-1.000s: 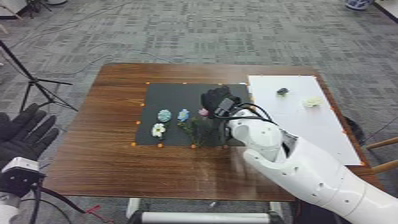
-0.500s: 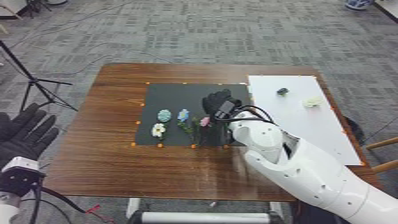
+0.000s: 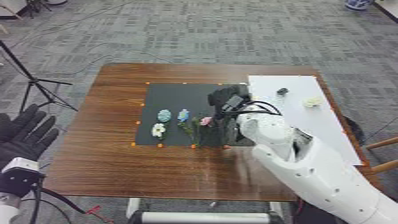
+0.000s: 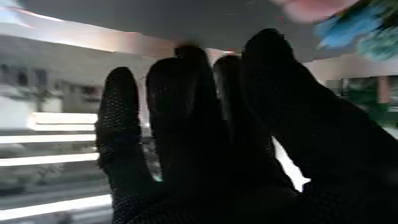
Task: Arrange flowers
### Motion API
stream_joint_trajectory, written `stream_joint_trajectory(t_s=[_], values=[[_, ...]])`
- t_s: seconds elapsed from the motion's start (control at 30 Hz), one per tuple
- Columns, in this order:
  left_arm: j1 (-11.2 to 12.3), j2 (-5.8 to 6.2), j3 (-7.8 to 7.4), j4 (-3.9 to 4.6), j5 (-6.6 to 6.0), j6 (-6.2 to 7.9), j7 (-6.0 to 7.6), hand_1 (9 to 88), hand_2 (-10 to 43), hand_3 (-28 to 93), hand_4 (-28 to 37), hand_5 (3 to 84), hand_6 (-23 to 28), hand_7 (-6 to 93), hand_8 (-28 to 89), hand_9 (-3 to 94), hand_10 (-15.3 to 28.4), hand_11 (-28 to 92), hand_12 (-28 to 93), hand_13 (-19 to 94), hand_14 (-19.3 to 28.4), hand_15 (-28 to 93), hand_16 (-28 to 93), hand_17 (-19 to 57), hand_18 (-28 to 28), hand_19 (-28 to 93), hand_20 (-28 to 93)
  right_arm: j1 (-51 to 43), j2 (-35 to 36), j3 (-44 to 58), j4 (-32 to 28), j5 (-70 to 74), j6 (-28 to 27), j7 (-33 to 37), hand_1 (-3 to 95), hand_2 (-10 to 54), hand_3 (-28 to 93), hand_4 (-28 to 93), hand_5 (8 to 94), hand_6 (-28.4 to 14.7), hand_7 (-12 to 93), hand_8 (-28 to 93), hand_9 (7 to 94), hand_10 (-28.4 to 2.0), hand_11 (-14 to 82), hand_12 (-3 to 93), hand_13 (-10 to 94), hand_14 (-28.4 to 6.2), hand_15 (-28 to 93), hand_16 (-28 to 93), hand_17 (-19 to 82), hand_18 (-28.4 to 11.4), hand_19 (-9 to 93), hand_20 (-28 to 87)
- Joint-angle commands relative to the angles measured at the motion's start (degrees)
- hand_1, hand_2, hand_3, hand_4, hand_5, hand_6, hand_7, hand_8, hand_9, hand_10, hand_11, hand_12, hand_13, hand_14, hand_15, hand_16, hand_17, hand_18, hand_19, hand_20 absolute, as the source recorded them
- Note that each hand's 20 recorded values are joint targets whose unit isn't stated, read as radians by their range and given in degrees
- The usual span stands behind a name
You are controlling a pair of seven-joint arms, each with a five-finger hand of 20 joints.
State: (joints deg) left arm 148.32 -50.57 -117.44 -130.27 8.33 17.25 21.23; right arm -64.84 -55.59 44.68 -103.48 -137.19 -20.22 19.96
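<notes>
Right hand (image 3: 228, 96) open, fingers straight, empty, over black mat (image 3: 178, 95). Left hand (image 3: 27, 137) open, empty. Pink flower (image 3: 206, 121) on mat near blue flower (image 3: 183, 115); a low sideways sweep could knock either askew.

- Brown table (image 3: 107, 170) with darker streaks
- Black mat (image 3: 182, 95)
- White sheet (image 3: 298, 122)
- Gray carpet (image 3: 178, 37) with little blocks
- Pink flower (image 3: 206, 121)
- Blue flower (image 3: 183, 115)
- Blue-green flower (image 3: 163, 115)
- White flower (image 3: 158, 130), yellowish middle
- Creamy flower (image 3: 312, 102)
</notes>
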Motion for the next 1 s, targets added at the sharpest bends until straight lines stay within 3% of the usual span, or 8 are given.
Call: stream_joint_trajectory(t_s=[0.03, 0.13, 0.17, 0.23, 0.33, 0.5, 0.63, 1.0], values=[[1.06, -0.39, -0.58, -0.29, -0.05, -0.18, 0.09, 25.4, 14.5, 69, -28.3, 35.9, 7.6, 9.5, -6, 29.7, 11.9, 12, 14, 23, 12.8, 21, 0, -3.4, 11.3, 15, 13, -4.59, 6.04, 12.36, -0.51, 4.0, 7.07, 8.42, 52.1, -9.5, 78, -28, 48.5, -5.5, 15, -11, 48.7, -17.2, 16.1, 17.8, 52, -12.6, 67, 36, 24, -24.6, 72, 37], [1.44, -0.67, -1.22, -0.39, 0.38, -0.26, 0.03, 25.3, 14.5, 69, -28.3, 35.9, 7.6, 9.6, -6, 29.8, 12.0, 12, 14, 23, 12.9, 21, 0, -3.4, 11.3, 15, 13, -5.47, 8.49, 15.09, 2.08, 5.4, 7.53, 10.94, 50.7, -9.5, 78, -28, 47.6, -5.8, 15, -11, 46.8, -17.4, 14.0, 16.8, 52, -13.2, 67, 35, 24, -24.7, 72, 36], [1.65, -0.76, -1.37, -0.37, 0.46, -0.14, -0.29, 25.3, 14.5, 69, -28.3, 35.9, 7.6, 9.6, -6, 29.8, 12.0, 12, 14, 23, 12.8, 21, 0, -3.4, 11.3, 15, 13, -5.27, 8.48, 16.26, 3.28, 5.08, 4.05, 10.57, 50.2, -9.5, 79, -28, 46.9, -6.3, 14, -11, 45.4, -17.5, 13.1, 16.3, 52, -13.3, 68, 34, 24, -24.8, 72, 36], [2.54, -1.03, -1.78, -0.55, 0.01, -0.02, -0.03, 25.1, 14.6, 69, -28.3, 35.9, 7.6, 9.5, -6, 29.8, 12.0, 12, 14, 23, 12.9, 21, 0, -3.5, 11.3, 15, 13, -2.66, 9.13, 14.38, 7.17, 3.05, 3.26, 10.81, 49.0, -9.5, 80, -28, 43.7, -7.2, 12, -10, 40.3, -17.6, 11.9, 14.7, 52, -14.4, 70, 31, 24, -25.0, 72, 36], [2.16, -0.61, -1.32, -0.42, -0.12, 0.03, 0.19, 25.0, 14.8, 69, -28.3, 35.9, 7.6, 9.5, -6, 29.9, 12.0, 12, 14, 23, 12.9, 21, 0, -3.4, 11.3, 15, 13, -0.81, 9.48, 13.69, 10.37, 2.95, 2.22, 12.96, 48.1, -9.5, 81, -28, 41.6, -7.4, 11, -10, 36.2, -17.8, 10.9, 12.7, 50, -15.5, 72, 28, 24, -25.3, 73, 35], [1.87, 0.09, -1.14, -0.4, -0.25, 0.01, 0.47, 25.0, 15.0, 68, -28.3, 35.9, 7.5, 9.6, -6, 29.9, 12.0, 12, 14, 23, 12.9, 21, 0, -3.5, 11.3, 15, 13, 0.59, 9.52, 14.59, 11.49, 2.91, -1.79, 14.73, 47.7, -9.5, 81, -28, 40.7, -7.8, 11, -10, 34.9, -18.4, 11.2, 12.6, 51, -16.3, 77, 27, 24, -25.7, 74, 36], [1.87, -0.22, -1.15, -0.55, -0.14, -0.11, 0.63, 24.9, 15.0, 68, -28.3, 35.9, 7.5, 9.6, -6, 29.9, 11.9, 12, 14, 23, 12.9, 21, 0, -3.5, 11.3, 15, 13, 2.53, 10.04, 12.17, 13.51, 1.95, -0.05, 15.39, 47.6, -9.5, 81, -28, 40.2, -7.9, 10, -10, 34.1, -18.5, 10.6, 12.3, 51, -16.5, 78, 27, 24, -25.8, 74, 36], [2.24, -0.21, -0.82, -0.87, -0.46, 0.18, 1.4, 24.9, 15.2, 68, -28.3, 35.9, 7.4, 9.8, -6, 29.8, 11.8, 12, 14, 23, 12.9, 21, 0, -3.5, 11.3, 16, 13, 5.34, 10.56, 11.6, 16.94, 2.59, -8.9, 14.64, 50.8, -9.5, 81, -28, 40.2, -7.3, 10, -10, 34.1, -17.7, 10.3, 12.1, 52, -16.1, 79, 28, 23, -26.0, 74, 36]])
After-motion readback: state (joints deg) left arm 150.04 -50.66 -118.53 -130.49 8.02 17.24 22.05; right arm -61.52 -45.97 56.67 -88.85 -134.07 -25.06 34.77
